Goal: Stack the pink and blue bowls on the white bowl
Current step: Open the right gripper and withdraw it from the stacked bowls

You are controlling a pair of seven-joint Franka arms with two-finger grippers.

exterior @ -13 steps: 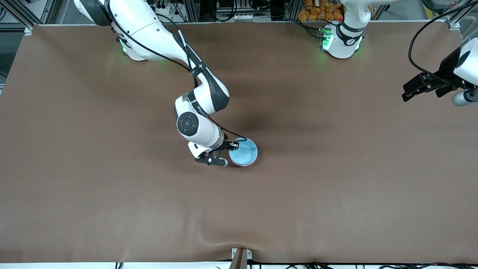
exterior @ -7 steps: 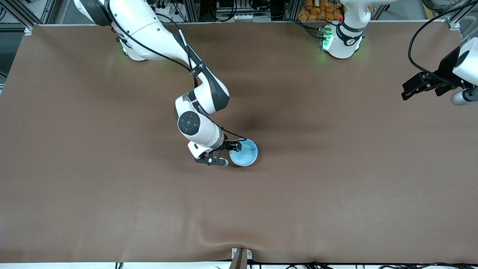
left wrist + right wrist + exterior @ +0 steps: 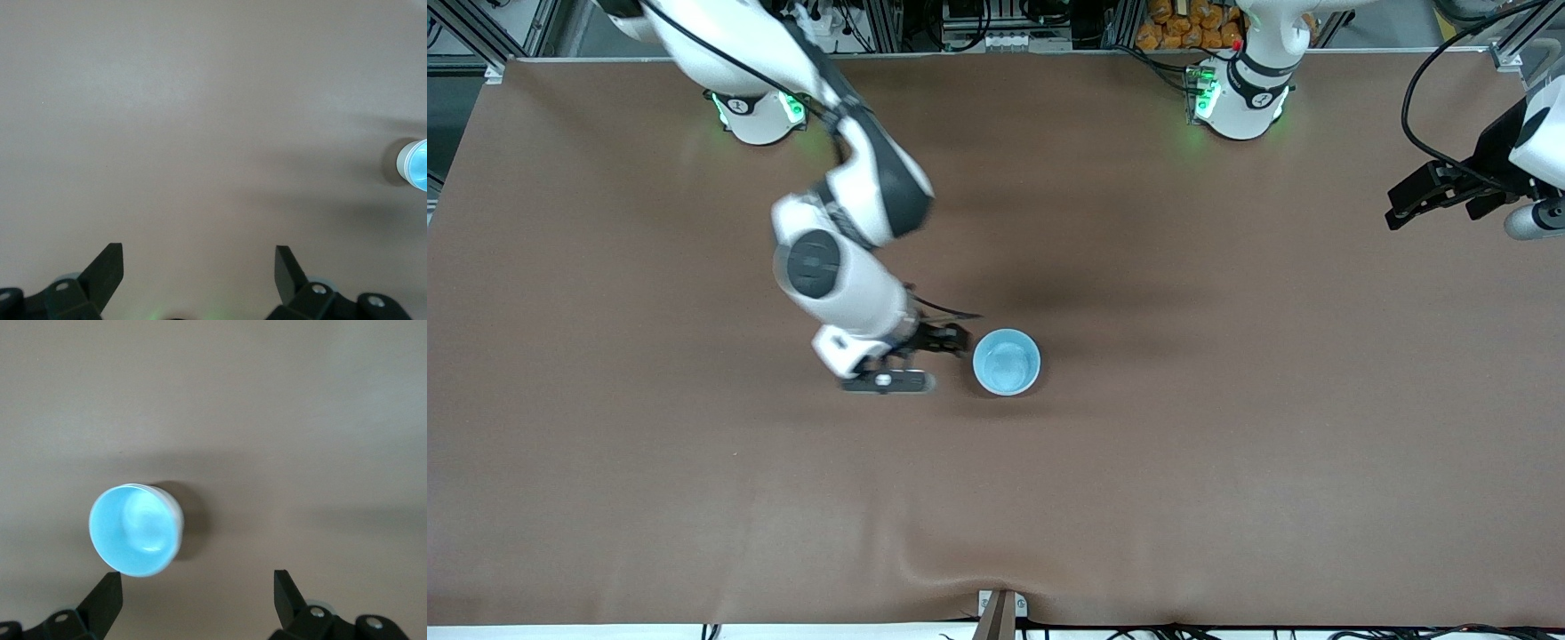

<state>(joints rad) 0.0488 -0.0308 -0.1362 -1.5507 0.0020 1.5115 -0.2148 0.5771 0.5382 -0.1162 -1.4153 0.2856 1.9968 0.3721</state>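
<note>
Plainly, no brand, label or writing is legible anywhere. Blue bowl [image 3: 1006, 362] sits upright near the middle of the table [image 3: 1227, 444]: small, round, glossy, plain, light sky blue inside; its outer wall reads pale, near white, in both wrist views. Whether other bowls are nested beneath it cannot be told; no separate pink or white bowl shows. Table covering is matte brown, smooth, with a slight ripple at the edge nearest the front camera. Right gripper [image 3: 911, 360] hangs just beside the bowl, toward the right arm's end of the table, fingers spread wide and holding nothing; in the right wrist view the bowl [image 3: 135, 530] lies close to one black fingertip [image 3: 107, 597], apart from it. Left gripper [image 3: 1432, 197] waits well off at the left arm's end of the table, fingers apart and empty; its wrist view shows black angular fingertips [image 3: 105, 269] over bare brown surface, the bowl [image 3: 413, 165] at the frame's edge.
</note>
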